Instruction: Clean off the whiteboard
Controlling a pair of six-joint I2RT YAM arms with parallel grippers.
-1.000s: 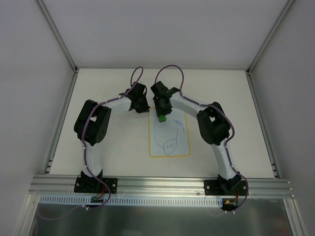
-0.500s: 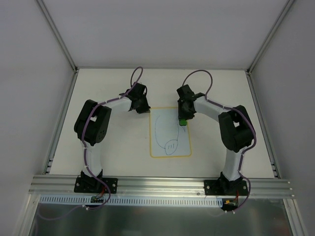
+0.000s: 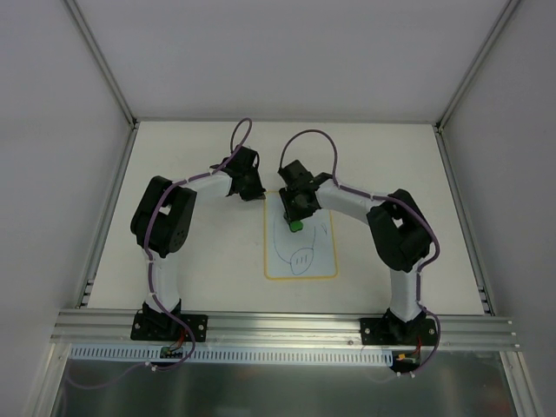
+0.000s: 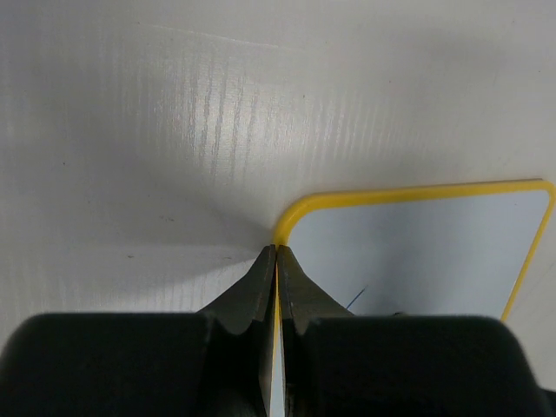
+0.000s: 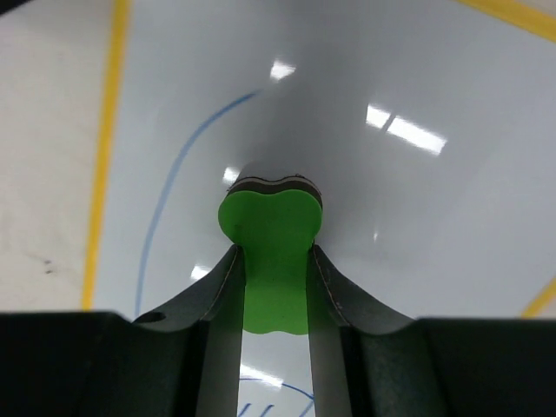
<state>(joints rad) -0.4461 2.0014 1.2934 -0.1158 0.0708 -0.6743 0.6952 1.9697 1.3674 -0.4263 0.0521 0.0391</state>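
The wiping step is under way. The right fingers (image 5: 221,304) are clamping the green eraser (image 5: 271,221) between them. Its dark felt face is pressing on the whiteboard (image 5: 417,200) just beyond the fingertips. The whiteboard is lying flat on the table (image 3: 200,261), directly under these fingers and spreading out to both sides of them.

The left fingers (image 4: 256,291) are closed together, with only a hairline gap. Their tips are sitting right on the board's yellow border at a rounded corner. They appear to be pressing that edge down to stop the board sliding, though the contact itself is too fine to confirm.

Blue pen marks are showing on the board. A long curved line (image 5: 161,208) is running just left of the right fingers, and an oval scribble (image 3: 301,258) is lying behind them, toward the arm bases. The job is looking partly done at best.

The next move is probably calling for a sideways sweep over the curve, then a pull back across the oval, with the felt flat and the pressure even.

Nothing is lying between the eraser and the marks. The left fingers are occupying the corner ahead and to the left of the right fingers, so a stroke that way should stop short. A purple cable (image 3: 308,135) is looping above the right wrist, off the board.
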